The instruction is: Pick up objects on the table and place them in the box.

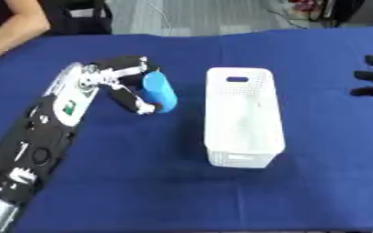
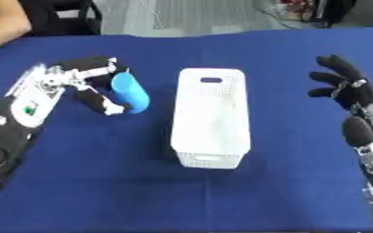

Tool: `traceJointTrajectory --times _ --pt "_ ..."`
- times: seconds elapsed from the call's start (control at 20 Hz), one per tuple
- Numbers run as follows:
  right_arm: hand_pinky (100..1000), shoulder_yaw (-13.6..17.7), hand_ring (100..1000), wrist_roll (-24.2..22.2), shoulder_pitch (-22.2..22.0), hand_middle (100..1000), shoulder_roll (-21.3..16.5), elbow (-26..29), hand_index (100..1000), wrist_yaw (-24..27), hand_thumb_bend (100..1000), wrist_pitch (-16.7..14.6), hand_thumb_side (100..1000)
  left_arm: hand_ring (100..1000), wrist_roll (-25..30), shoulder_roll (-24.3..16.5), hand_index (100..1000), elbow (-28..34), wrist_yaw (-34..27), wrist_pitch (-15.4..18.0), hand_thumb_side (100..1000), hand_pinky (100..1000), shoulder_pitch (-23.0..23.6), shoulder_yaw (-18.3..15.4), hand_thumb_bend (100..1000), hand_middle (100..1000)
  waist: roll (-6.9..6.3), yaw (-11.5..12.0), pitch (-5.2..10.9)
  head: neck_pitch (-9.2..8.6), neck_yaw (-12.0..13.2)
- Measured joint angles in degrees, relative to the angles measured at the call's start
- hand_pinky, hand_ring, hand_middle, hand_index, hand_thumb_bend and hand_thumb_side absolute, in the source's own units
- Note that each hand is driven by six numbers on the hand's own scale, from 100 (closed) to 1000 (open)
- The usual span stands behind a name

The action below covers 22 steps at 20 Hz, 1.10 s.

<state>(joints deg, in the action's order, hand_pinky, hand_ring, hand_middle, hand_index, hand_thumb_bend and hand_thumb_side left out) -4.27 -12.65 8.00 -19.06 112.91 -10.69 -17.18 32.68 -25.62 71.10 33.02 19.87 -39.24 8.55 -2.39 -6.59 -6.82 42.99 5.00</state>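
**Blue cylinder held beside the white box**

The blue cylinder (image 1: pixel 158 91) is a smooth, plain, rounded tube of bright blue. Its long axis runs roughly upright, the lower end leaning slightly toward the box. It sits left of the white box (image 1: pixel 243 116), near it but apart, over the left-centre of the dark blue surface (image 1: pixel 182 191). Whether it rests on the cloth or is lifted just clear cannot be told.

The white box is a long rectangular basket with perforated walls and a slot handle at its far end. Its long axis runs far-to-near, crosswise to the cylinder, and it stands upright about mid-surface.

The left robot hand (image 1: pixel 119 81) comes in from the near-left corner, its black and silver arm slanting up across the surface. Its fingers are curled round the cylinder: dark fingers wrap the upper end from above, and a white-tipped finger (image 1: pixel 144 109) touches the lower end.

The right robot hand (image 2: pixel 345 86) is by the right edge, well apart from the box, fingers spread and straight, holding nothing.
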Motion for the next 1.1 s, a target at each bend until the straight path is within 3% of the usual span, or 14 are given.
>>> traceJointTrajectory --times 0.5,0.7,1.1 --pt "722 0.0 854 -0.1 0.0 921 0.0 -0.2 1000 0.0 574 -0.1 1000 100 1.0 1.4 183 6.7 -2.7 -1.6 308 100 -1.6 0.2 100 231 0.01 0.0 -0.01 -0.15 0.0" --pt "722 -0.1 854 -0.2 0.0 921 0.0 -0.3 1000 0.0 573 -0.2 1000 100 2.0 3.1 184 6.6 -2.1 -1.0 338 100 -4.7 1.7 100 230 0.01 -0.1 0.00 -0.15 0.0" --pt "721 -0.4 854 -0.6 0.0 921 0.0 -0.3 1000 0.4 566 -0.2 1000 100 3.4 7.5 186 3.9 0.9 1.3 306 100 -10.0 4.5 100 231 -0.29 -0.8 0.17 -0.16 0.4"
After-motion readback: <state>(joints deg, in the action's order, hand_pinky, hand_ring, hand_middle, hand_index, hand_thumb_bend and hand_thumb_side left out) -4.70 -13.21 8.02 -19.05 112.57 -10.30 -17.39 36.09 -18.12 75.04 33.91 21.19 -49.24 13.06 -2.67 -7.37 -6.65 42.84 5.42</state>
